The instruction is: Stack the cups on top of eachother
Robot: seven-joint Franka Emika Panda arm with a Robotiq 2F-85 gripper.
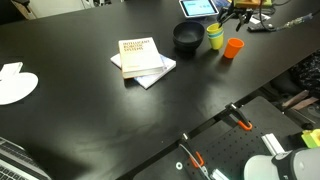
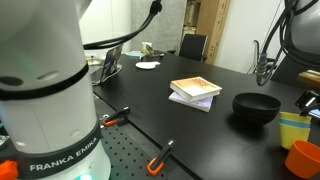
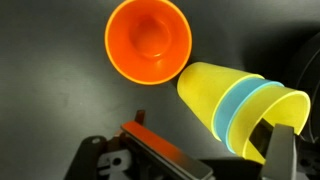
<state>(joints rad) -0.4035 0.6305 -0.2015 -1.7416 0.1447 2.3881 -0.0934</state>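
An orange cup (image 3: 150, 40) stands upright and empty on the black table; it shows in both exterior views (image 1: 233, 48) (image 2: 305, 158). Beside it stands a nested stack (image 3: 240, 105) of a yellow cup, a teal-blue cup and a yellowish cup on top, also seen in both exterior views (image 1: 215, 37) (image 2: 293, 130). I cannot make out a separate green cup. My gripper (image 3: 225, 160) is open above the table, its fingers spread wide on either side of the stack's rim. It also shows in both exterior views (image 1: 238, 14) (image 2: 262, 75).
A black bowl (image 1: 187, 37) (image 2: 256, 108) sits next to the stack. Stacked books (image 1: 143, 60) (image 2: 195, 92) lie mid-table. A white plate (image 1: 14, 85) lies at one end. A tablet (image 1: 198, 8) is behind the bowl. Orange clamps (image 1: 240, 120) grip the table edge.
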